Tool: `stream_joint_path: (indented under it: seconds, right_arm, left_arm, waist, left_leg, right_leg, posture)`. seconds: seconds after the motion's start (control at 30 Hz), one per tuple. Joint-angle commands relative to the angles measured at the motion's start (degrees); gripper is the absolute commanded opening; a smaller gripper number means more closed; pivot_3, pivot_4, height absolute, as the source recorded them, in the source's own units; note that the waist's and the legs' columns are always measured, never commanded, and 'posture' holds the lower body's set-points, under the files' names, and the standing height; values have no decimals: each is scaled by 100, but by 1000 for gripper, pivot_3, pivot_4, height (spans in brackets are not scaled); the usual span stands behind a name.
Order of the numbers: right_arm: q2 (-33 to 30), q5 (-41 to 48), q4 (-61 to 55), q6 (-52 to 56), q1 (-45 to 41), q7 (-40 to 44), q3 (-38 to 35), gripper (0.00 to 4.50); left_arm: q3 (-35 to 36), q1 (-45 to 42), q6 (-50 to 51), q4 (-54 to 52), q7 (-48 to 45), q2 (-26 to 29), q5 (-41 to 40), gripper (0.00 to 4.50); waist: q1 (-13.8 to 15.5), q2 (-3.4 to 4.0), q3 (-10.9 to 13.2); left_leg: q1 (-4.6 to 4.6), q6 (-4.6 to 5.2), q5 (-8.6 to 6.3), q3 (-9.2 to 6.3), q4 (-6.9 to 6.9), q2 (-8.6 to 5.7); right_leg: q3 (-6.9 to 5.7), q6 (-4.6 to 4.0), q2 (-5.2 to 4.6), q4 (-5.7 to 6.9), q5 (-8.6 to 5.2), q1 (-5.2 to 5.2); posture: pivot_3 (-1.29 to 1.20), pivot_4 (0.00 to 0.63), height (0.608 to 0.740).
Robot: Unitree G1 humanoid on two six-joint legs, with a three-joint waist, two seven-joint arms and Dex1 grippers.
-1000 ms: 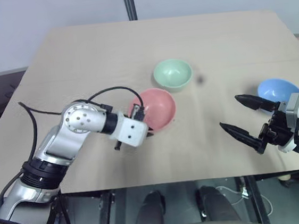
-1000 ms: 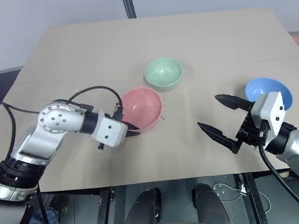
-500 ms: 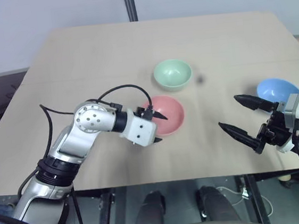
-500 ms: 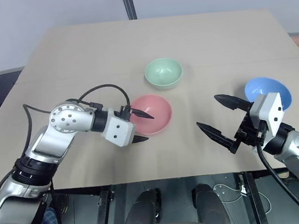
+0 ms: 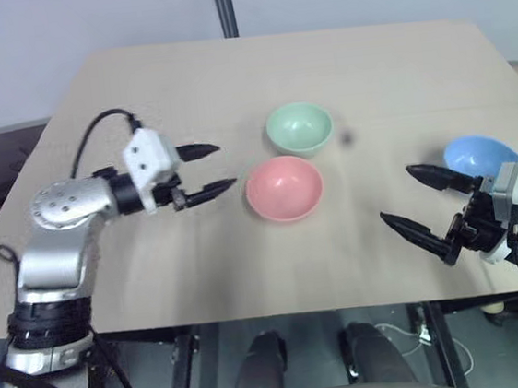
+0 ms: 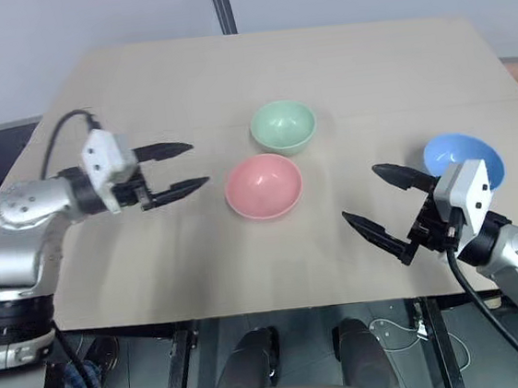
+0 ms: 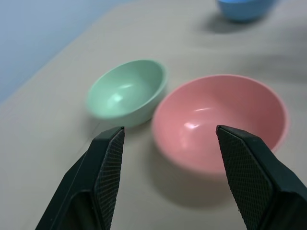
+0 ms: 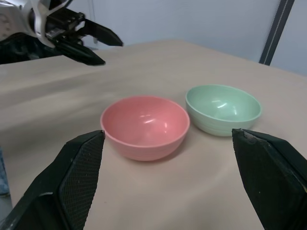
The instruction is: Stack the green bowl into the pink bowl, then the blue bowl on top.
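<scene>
From the head camera, a pale wooden table (image 5: 157, 279) carries all three bowls standing upright: the pink bowl (image 5: 283, 188) near the middle, the green bowl (image 5: 298, 129) just beyond it and slightly to the right, touching it, and the blue bowl (image 5: 480, 155) well off to the right, close to the table's right edge. The left gripper (image 5: 215, 168) hovers over the table to the left of the pink bowl, its two black fingers spread apart and holding nothing, pointing across toward the bowls. The right gripper (image 5: 411, 201) hangs near the front right of the table, just in front of the blue bowl, its fingers also spread wide and empty. The left wrist view looks between its own fingers and shows the smooth, empty insides of the pink bowl (image 7: 220, 122) and the green bowl (image 7: 127, 92) side by side at a low angle, with the blue bowl (image 7: 244, 8) cut off at the far edge. The right wrist view frames the pink bowl (image 8: 145, 125) and green bowl (image 8: 223, 109) between its parted fingers (both bowls empty), and beyond them it catches the left gripper (image 8: 103, 49) raised above the tabletop, clear of any bowl.
</scene>
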Motion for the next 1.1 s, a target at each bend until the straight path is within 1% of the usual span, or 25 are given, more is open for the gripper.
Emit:
stream_joint_path:
  seconds: [0.03,0.13,0.3,0.37,0.47,0.53,0.67,0.8,0.97,1.1]
  right_arm:
    - [-88,-24,121,-87,-174,148,-40,4449]
    - [-205,-156,360,-77,-326,267,1,4449]
    - [-442,-697,874,-95,-670,355,310,4449]
    - [-535,-877,1144,-47,-1061,408,524,4449]
    - [-782,-1414,1741,472,-2124,340,1237,4449]
    - [-778,-1831,2153,528,-2783,373,1720,4449]
    - [-405,-2658,3076,535,-4013,322,2612,4449]
    - [-201,-3493,4053,494,-5039,759,3587,4449]
    - [364,-4479,5341,-184,-6045,716,4244,4449]
    - [829,-5041,6161,-752,-6665,671,4487,4449]
  left_arm:
    - [817,479,410,-467,185,177,-494,3216]
    - [1293,1060,577,-621,126,303,-714,3216]
    - [1769,1644,511,-685,165,324,-802,3216]
    - [1843,1761,583,-759,175,304,-943,3216]
    - [1903,1935,635,-829,126,259,-1104,3216]
    - [1868,2054,579,-854,82,259,-1100,3216]
    - [1761,2164,536,-970,73,221,-1128,3216]
    - [1794,2229,568,-1043,107,226,-1169,3216]
    - [1877,2450,601,-1198,101,227,-1259,3216]
    - [1865,2465,616,-1240,149,262,-1309,3216]
  waist:
    - [0,0,0]
    - [6,0,1]
    - [36,-1,0]
    - [23,0,2]
    - [-21,3,4]
    - [-28,3,5]
    - [-10,4,8]
    - [10,3,11]
    - [-15,5,15]
    - [-21,5,20]
  left_leg:
    - [1,0,0,-1,-1,0]
    - [1,0,0,1,-1,0]
    - [3,0,0,2,-1,-1]
    - [3,0,0,4,0,0]
    - [6,0,0,9,-1,1]
    - [11,0,0,22,-2,5]
    - [5,-1,0,18,-12,6]
    - [-14,-1,0,17,-14,-2]
    - [-16,-1,0,19,-22,-2]
    - [-17,-2,0,24,-37,0]
  right_leg:
    - [0,0,0,1,0,1]
    - [1,-1,-2,0,0,1]
    - [0,-1,-4,-1,-1,1]
    - [1,-2,-4,-2,-1,1]
    - [4,-2,-4,-2,-1,1]
    - [14,-2,-2,-3,-1,-3]
    - [12,-5,0,-4,-1,-12]
    - [10,-4,-12,-10,1,-26]
    - [9,-4,-14,-17,1,-31]
    - [14,-6,-12,-5,1,-50]
  posture:
    - [0,150,740]
    - [0,150,740]
    - [0,150,740]
    - [0,150,740]
    - [0,150,740]
    - [0,150,740]
    - [0,150,740]
    - [0,150,740]
    - [0,150,740]
    - [0,150,740]
